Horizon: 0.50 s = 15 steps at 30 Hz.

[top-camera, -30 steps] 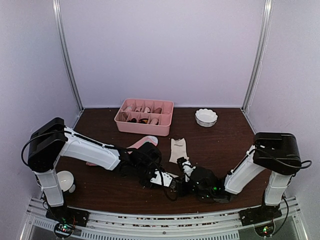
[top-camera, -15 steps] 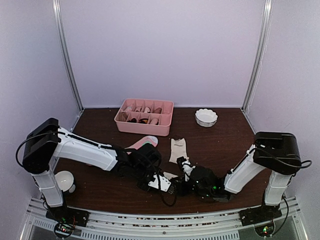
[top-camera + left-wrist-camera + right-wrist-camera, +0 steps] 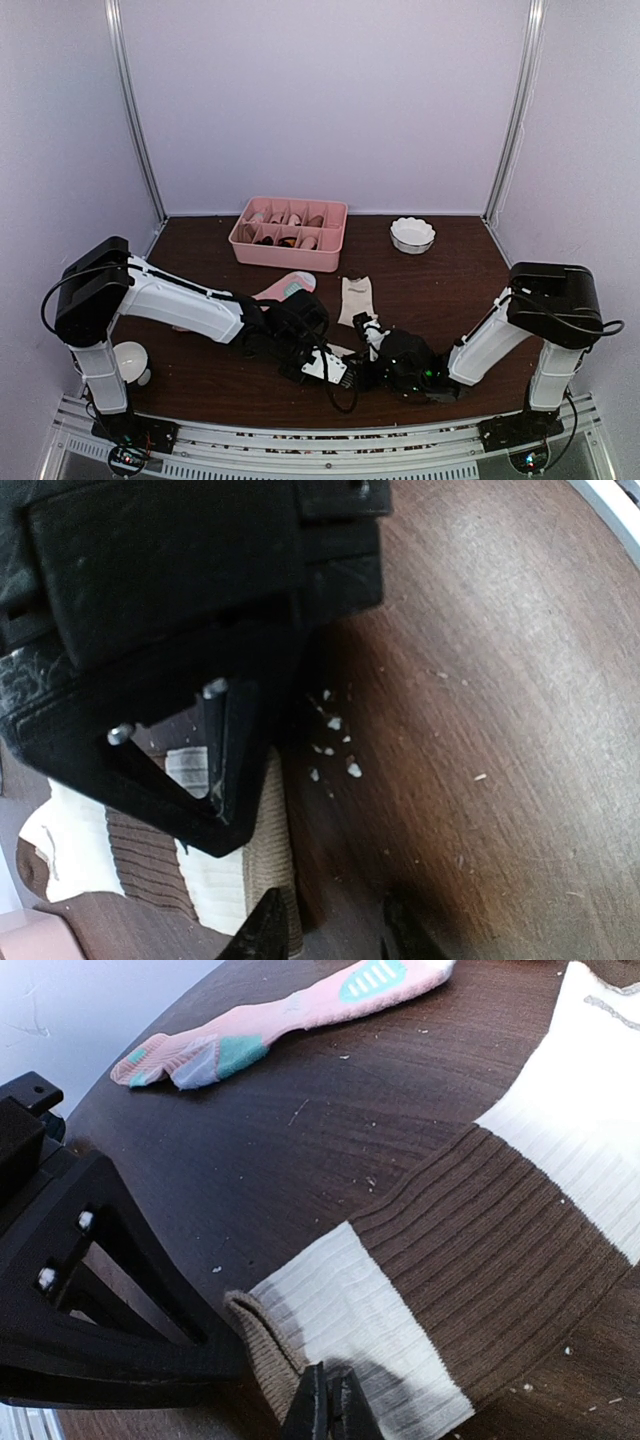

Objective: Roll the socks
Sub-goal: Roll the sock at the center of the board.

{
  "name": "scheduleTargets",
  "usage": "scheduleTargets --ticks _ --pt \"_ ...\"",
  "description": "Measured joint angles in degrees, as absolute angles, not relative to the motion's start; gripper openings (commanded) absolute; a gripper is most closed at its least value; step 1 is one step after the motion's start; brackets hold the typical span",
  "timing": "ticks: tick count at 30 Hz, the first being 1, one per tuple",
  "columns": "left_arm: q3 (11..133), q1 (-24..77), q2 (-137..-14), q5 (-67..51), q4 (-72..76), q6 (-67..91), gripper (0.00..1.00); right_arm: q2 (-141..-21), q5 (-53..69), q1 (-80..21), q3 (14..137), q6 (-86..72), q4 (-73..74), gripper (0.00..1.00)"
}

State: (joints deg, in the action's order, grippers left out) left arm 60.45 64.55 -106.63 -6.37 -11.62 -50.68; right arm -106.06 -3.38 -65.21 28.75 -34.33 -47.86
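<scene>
Closing a little, the left pincer has edged nearer the right pincer, but its two tips are apart, with only bare surface between them. The right pincer is shut tight, with its tips on the near edge of the cream sock, whose brown end curls up. The pink sock lies flat further back. Rolling looks just about to begin

No text, brand or number can be read in any view. The cream sock bears a faint grey mark at the frame's upper right, too blurred to read.
</scene>
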Motion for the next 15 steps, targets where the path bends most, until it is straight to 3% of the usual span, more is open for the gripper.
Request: scheduleTargets --ticks 15 --pt "64.8 63.3 -110.0 -5.2 -14.1 -50.4 0.14 -106.0 -2.3 -64.7 28.8 -34.7 -47.7 0.00"
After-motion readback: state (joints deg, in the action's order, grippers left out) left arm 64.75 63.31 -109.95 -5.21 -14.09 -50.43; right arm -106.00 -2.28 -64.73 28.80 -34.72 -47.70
